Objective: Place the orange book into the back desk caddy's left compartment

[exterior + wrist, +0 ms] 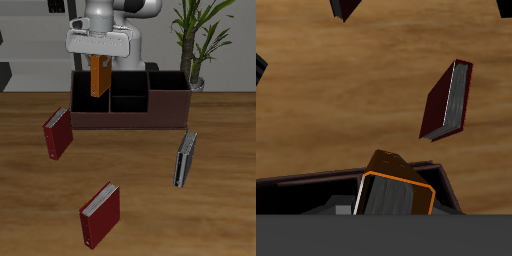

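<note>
Orange book [98, 76] clamped upright between closed fingers [98, 58], lower end above back desk caddy [130, 117], left compartment [88, 98]

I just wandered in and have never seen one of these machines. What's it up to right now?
The robot arm's gripper is holding the orange book upright over one end section of the back desk caddy, the long maroon box at the table's far side. The book's lower end is above the caddy's rim. Two dark red books and a grey-black book lie on the table, untouched.
</note>
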